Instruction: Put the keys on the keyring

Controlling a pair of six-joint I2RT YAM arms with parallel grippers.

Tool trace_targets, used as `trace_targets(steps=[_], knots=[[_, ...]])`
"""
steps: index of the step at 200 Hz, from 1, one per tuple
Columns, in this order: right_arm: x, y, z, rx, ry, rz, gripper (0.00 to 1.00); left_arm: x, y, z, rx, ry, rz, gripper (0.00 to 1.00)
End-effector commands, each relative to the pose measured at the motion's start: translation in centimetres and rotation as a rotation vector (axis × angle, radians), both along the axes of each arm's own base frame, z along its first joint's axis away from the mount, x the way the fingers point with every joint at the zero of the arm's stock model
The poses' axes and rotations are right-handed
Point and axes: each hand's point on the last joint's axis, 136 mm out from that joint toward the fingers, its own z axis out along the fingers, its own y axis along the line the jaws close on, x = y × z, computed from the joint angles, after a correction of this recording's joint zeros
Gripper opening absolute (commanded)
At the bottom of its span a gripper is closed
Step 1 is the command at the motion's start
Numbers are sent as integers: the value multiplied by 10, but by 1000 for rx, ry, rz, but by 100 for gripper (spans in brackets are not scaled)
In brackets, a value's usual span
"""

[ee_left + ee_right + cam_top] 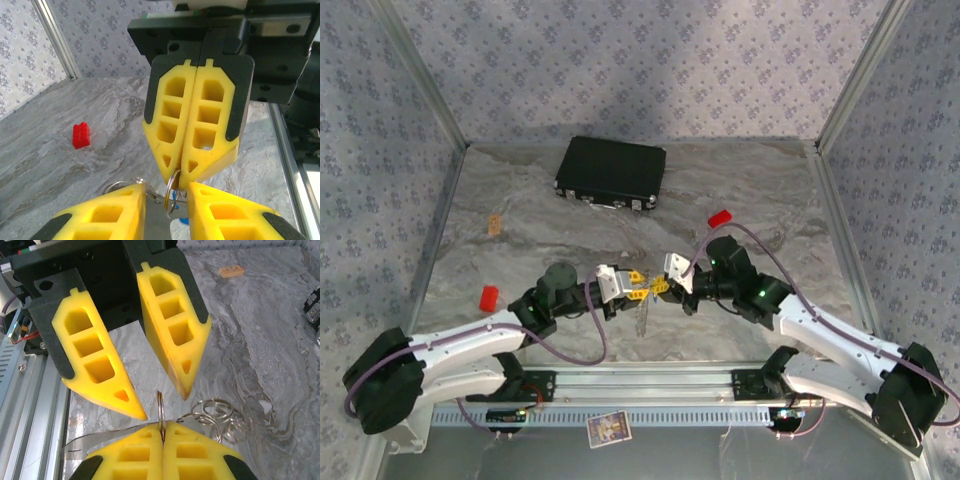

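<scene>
The keyring (160, 407), seemingly light, stiff, slippery wire, stands rim-pinched in the clenched right pincer (162, 429); the left pincer (167, 189) is released.

Just under the keyring (172, 194), a scrap of blue (183, 220), perhaps a key head, is mostly hidden between the left gripper's fingers (225, 212), which the view's bottom edge cuts off. From overhead the keyring is too small to make out.

fyi you've got yellow fingers (107, 382) w/ black backs, silver keyring (160, 410), red block (81, 136), grey marbled table (520, 220), black case (610, 172), floral walls (640, 60).
</scene>
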Motion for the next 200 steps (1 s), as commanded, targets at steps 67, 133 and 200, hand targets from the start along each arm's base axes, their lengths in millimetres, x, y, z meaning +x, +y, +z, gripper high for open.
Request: trace_targets(steps=[67, 133, 200], knots=[[-5, 4, 12, -226, -99, 89, 0, 1, -3, -7, 210, -56, -52, 4], [1, 1, 36, -11, -49, 75, 30, -4, -6, -1, 149, -59, -75, 0], [2, -3, 15, 73, 24, 12, 35, -8, -4, 12, -20, -62, -57, 0]])
